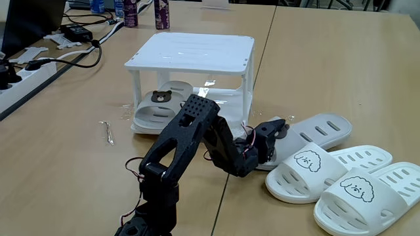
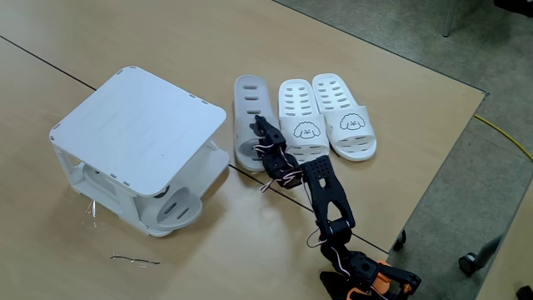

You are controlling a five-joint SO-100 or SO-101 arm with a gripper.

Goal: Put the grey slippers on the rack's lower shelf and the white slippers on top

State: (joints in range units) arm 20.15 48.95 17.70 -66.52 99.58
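Grey slippers are split between two places: one (image 1: 159,105) lies on the lower shelf (image 1: 226,99) of the rack (image 1: 190,52), toward its left in a fixed view, its dark bear face turned up, and in another fixed view its toe (image 2: 171,208) sticks out past the shelf's front edge. The other grey slipper (image 1: 315,131) lies flat on the table (image 1: 65,157) just right of the rack, and my pincer (image 1: 279,128) sits at its strap end. In the fixed view from above my pincer (image 2: 260,132) lies over that slipper (image 2: 248,100), touching it, but I cannot tell how far apart my jaws are or whether they have hold of it.

White slippers (image 1: 341,180) lie side by side on the table, just beside the loose grey one, dog faces up; from above they (image 2: 329,112) are to its right. A thin bent wire (image 1: 107,131) lies on the table left of the rack.
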